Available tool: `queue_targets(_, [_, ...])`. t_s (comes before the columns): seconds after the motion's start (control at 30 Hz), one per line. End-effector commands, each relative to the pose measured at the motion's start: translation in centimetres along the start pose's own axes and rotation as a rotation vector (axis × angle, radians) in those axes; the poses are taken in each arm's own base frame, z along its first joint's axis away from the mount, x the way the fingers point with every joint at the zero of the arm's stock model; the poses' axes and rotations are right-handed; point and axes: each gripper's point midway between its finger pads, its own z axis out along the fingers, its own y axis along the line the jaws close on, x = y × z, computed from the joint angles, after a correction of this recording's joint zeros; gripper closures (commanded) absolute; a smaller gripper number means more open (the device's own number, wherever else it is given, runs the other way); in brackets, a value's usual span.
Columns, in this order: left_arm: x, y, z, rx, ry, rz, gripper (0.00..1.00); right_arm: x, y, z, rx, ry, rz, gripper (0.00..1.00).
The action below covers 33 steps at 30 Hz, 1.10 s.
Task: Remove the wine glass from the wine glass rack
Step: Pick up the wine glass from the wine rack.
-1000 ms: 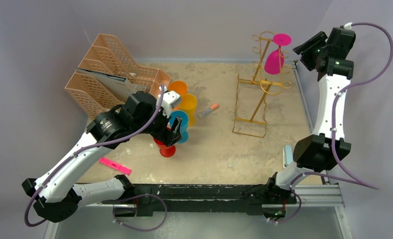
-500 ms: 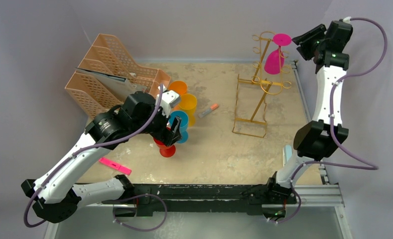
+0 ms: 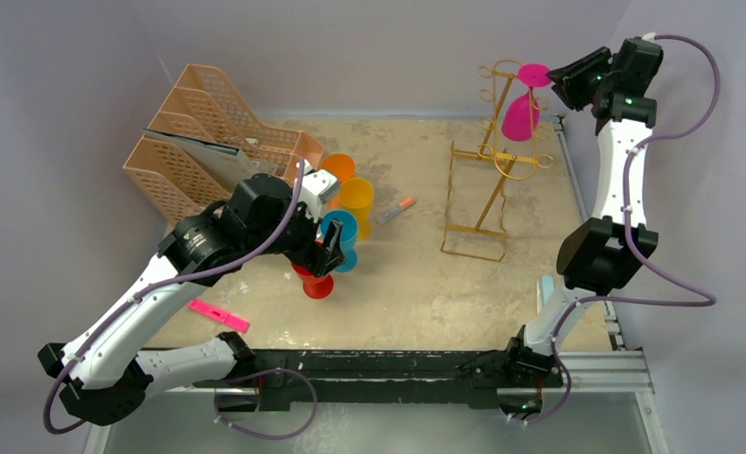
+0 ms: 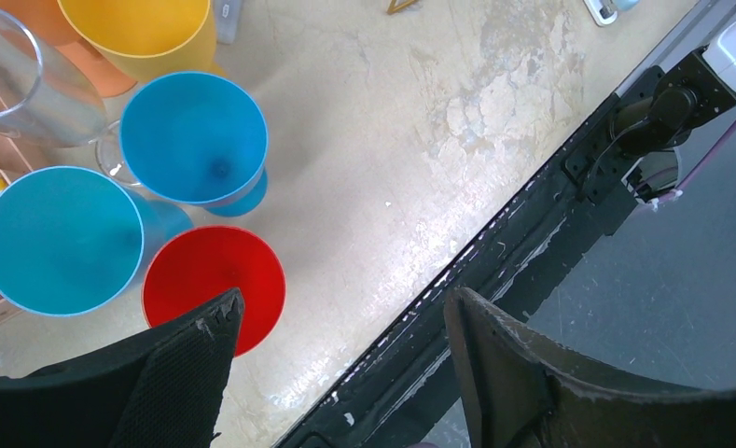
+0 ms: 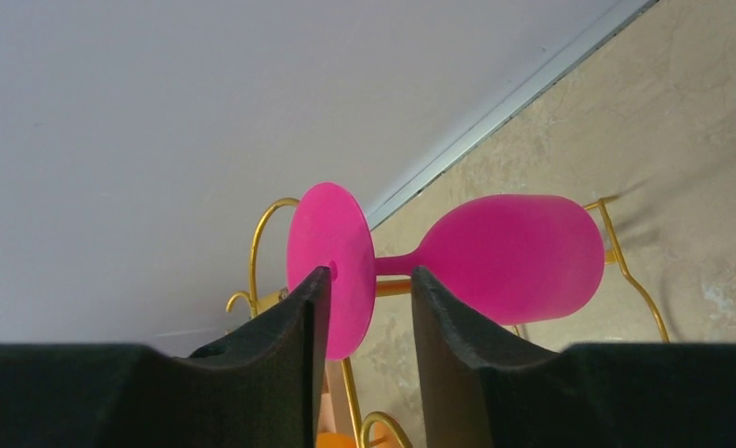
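Currently wine glass point(image 3: 521, 115) hangs upside down on the wine glass rack point(image 3: 492, 201); right gripper point(image 5: 368, 280) is parted, straddling its foot, contact unclear. Left gripper point(image 4: 342, 303) gapes unloaded above red cup point(image 4: 213, 287); peach organiser point(image 3: 208, 113) holds a half-hidden grey sheet point(image 3: 203, 149).

The wine glass point(image 3: 521, 115) hangs foot-up on the wine glass rack point(image 3: 487, 203) at the table's point(image 3: 416, 274) far right. The file organiser point(image 3: 199, 132) stands far left, with the cups point(image 3: 357, 199) between.
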Motion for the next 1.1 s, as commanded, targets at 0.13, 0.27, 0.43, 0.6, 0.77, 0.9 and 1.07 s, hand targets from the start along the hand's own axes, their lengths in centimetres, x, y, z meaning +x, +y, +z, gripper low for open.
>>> queue_targets(0.13, [-1.5, -0.3, -0.5, 0.005, -0.058, -0.018, 0.22, -0.3, 2.6, -0.6, -0.103, 0.023, -0.007, 0.76])
queue_targets(0.27, [-1.6, -0.4, -0.4, 0.005, -0.059, -0.018, 0.22, 0.1, 2.4, -0.6, -0.101, 0.034, -0.003, 0.81])
queue_targets(0.43, [-1.6, -0.4, -0.3, 0.005, -0.053, -0.014, 0.22, 0.4, 2.8, -0.8, -0.121, 0.051, 0.001, 0.76])
queue_targets(0.6, [-1.4, -0.6, -0.2, 0.02, -0.042, -0.01, 0.22, 0.3, 3.5, -1.3, -0.142, 0.05, 0.01, 0.71])
queue_targets(0.77, [-1.4, -0.6, -0.1, 0.019, -0.043, -0.01, 0.22, 0.6, 2.7, -0.9, -0.108, 0.06, 0.009, 0.75])
queue_targets(0.9, [-1.5, -0.6, 0.1, 0.025, -0.042, -0.006, 0.22, 1.3, 2.3, -0.4, -0.095, 0.074, 0.006, 0.79])
queue_targets(1.07, [-1.3, -0.7, 0.2, 0.029, -0.033, -0.011, 0.22, 1.3, 1.7, -0.2, -0.077, 0.062, -0.002, 0.75])
